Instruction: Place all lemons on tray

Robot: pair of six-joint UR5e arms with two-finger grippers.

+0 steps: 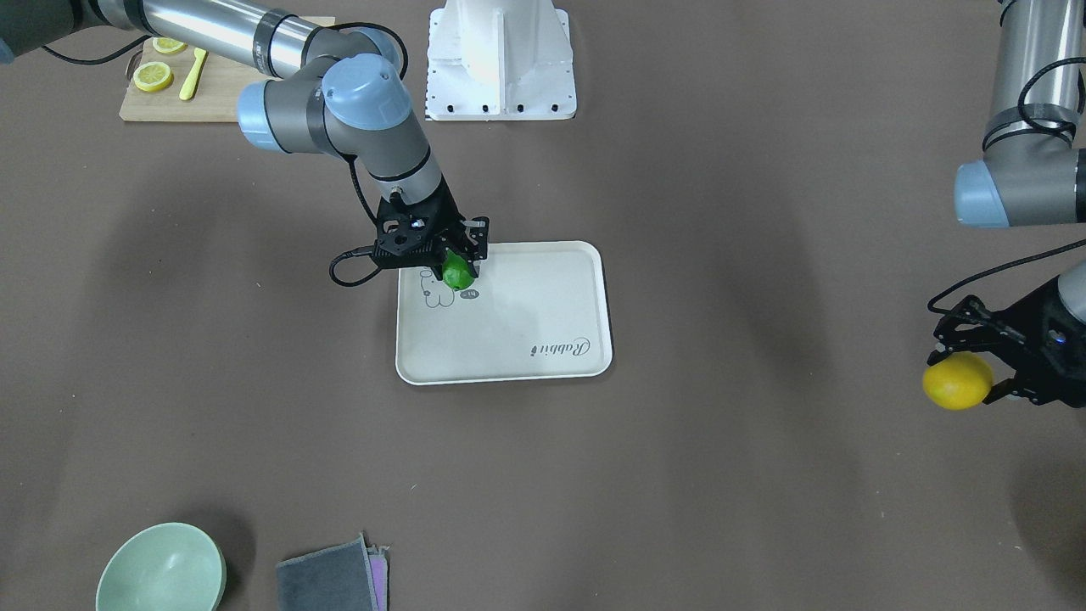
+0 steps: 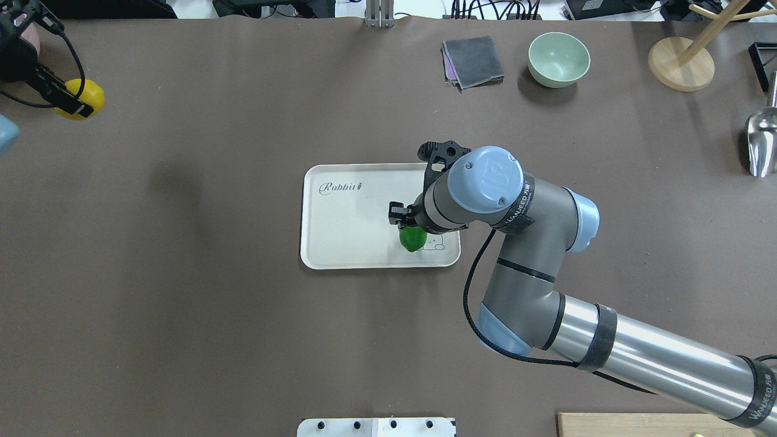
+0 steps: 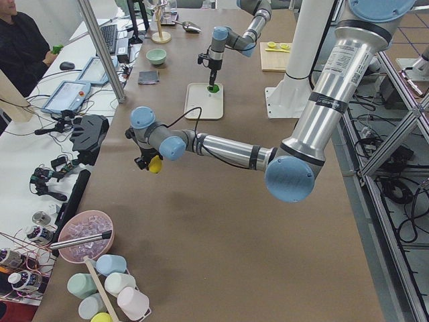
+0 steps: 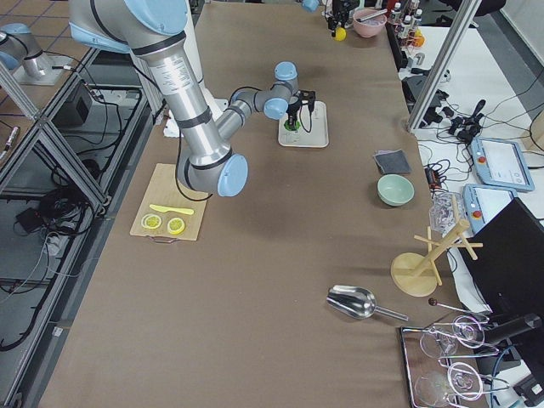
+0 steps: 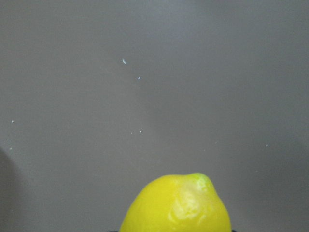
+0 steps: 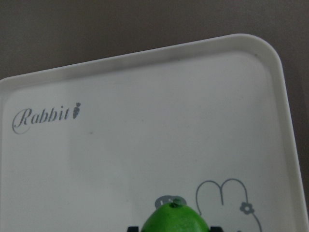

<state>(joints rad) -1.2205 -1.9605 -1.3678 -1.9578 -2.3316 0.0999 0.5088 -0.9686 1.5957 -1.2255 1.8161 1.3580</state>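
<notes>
My right gripper point(image 1: 459, 265) is shut on the glossy green lemon point(image 1: 457, 273) and holds it low over the cartoon-drawing end of the cream-white tray point(image 1: 526, 322). I cannot tell whether the lemon touches the tray. The right wrist view shows the green lemon point(image 6: 176, 220) over the tray point(image 6: 145, 145). In the overhead view the lemon point(image 2: 413, 238) shows below the wrist. My left gripper point(image 1: 976, 369) is shut on the yellow lemon point(image 1: 957, 380), far from the tray near the table's left end. The yellow lemon point(image 5: 178, 205) hangs above bare table in the left wrist view.
A wooden cutting board point(image 1: 221, 93) with lemon slices point(image 1: 153, 76) lies near the right arm's base. A green bowl point(image 2: 558, 59) and a grey cloth point(image 2: 473, 60) sit at the far edge. A metal scoop point(image 2: 762, 139) and a wooden stand point(image 2: 680, 64) are at the far right.
</notes>
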